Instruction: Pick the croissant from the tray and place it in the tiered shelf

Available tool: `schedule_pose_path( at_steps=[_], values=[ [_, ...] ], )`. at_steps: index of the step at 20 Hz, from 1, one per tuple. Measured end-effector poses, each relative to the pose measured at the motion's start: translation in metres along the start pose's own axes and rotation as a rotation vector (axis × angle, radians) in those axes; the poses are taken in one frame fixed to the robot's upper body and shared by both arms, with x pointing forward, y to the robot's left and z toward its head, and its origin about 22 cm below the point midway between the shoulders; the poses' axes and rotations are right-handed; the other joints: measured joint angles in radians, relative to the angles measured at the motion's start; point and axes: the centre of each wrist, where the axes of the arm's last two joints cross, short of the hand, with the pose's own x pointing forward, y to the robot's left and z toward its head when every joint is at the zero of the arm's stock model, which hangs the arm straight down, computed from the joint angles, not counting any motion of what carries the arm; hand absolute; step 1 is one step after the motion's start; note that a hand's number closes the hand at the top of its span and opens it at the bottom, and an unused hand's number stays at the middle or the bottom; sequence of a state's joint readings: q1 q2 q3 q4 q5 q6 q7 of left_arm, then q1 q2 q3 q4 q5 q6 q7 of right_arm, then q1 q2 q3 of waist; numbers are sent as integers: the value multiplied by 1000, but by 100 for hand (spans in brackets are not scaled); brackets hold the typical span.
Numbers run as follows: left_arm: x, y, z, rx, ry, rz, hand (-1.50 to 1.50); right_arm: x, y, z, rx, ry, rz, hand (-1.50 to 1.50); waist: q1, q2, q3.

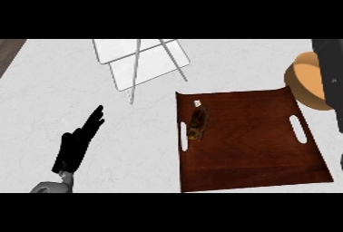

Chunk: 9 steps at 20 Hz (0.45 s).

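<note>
**Op:** Starting from my left hand [77, 142]: it shows at the lower left over bare counter [40, 104], fingers straight and together, pointing up and right, holding nothing. I'd call it resting, well apart from the tray [268, 158].

**Spotter:** And the right hand?

**Op:** I can't find it. A dark shape [330, 72] runs down the right edge, but I can't tell what that is, so I won't call it a hand.

**Spotter:** Where's the croissant?

**Op:** The croissant [198, 123] lies on the tray, near its left edge, just beside the left handle slot [183, 135], long axis running roughly up and down in my view. Something small and pale [198, 103] sits just above it; I can't make out what it is. No hand is touching the croissant.

**Spotter:** And the shelf?

**Op:** The shelf [144, 61] stands beyond the tray's top left corner, white tiers on thin legs. I see nothing on the tiers that show.

**Spotter:** So which step are we in?

**Op:** My judgement: the croissant is on the tray and not on the shelf, so the pick is what's outstanding. The left hand is the one I can see, and it's the nearer side. A next move would call for bringing it right across the counter and over the tray's left rim, opening thumb from fingers, and closing across the croissant's narrow width, minding the handle slot and that pale bit. Then it's a short carry up-left to a tier, clear of the shelf's legs.
</note>
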<state>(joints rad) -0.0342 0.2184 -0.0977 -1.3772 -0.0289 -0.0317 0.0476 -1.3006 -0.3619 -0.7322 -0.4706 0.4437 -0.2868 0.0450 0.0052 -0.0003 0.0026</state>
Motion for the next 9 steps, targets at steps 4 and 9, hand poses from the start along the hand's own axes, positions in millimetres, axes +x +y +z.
schedule_pose_path(
  at_steps=[4,9],
  values=[
    [0,0,2,-1,4,2,0,-14,-41,-7,35,-25,32,-150,0,0,-1],
    [0,2,2,2,2,1,0,-25,-63,-8,87,-37,64,-150,1,0,-1]
  ],
)
